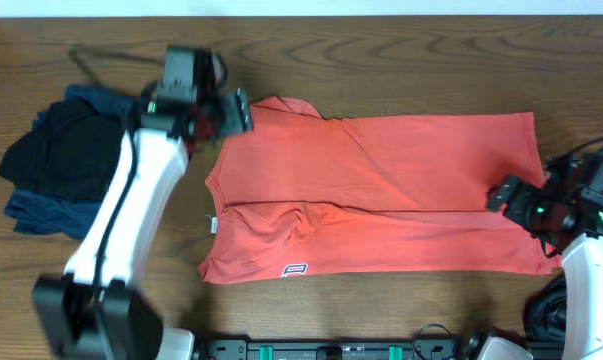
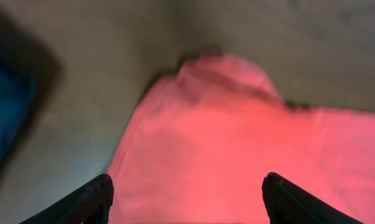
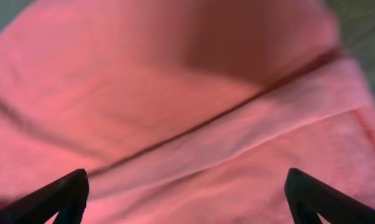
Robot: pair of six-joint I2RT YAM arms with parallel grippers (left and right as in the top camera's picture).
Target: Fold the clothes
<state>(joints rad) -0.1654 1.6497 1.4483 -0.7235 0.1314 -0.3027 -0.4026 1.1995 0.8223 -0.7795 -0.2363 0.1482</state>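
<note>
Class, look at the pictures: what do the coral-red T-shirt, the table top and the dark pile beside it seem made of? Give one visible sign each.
Coral-red T-shirt: soft matte knit, likely cotton; it creases and lies limp.
Table top: wood or wood-look laminate; brown grain lines.
Dark pile: matte cloth, black and navy; slumped, rumpled edges.

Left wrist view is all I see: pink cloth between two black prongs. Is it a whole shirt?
Observer: Yes, a coral T-shirt, spread across the table, with a long fold line running along it.
Operator: Any markings on it?
Observer: A small white label shows near one hem corner.
Operator: And the other arm?
Observer: The right gripper hangs open over the shirt's opposite end.
</note>
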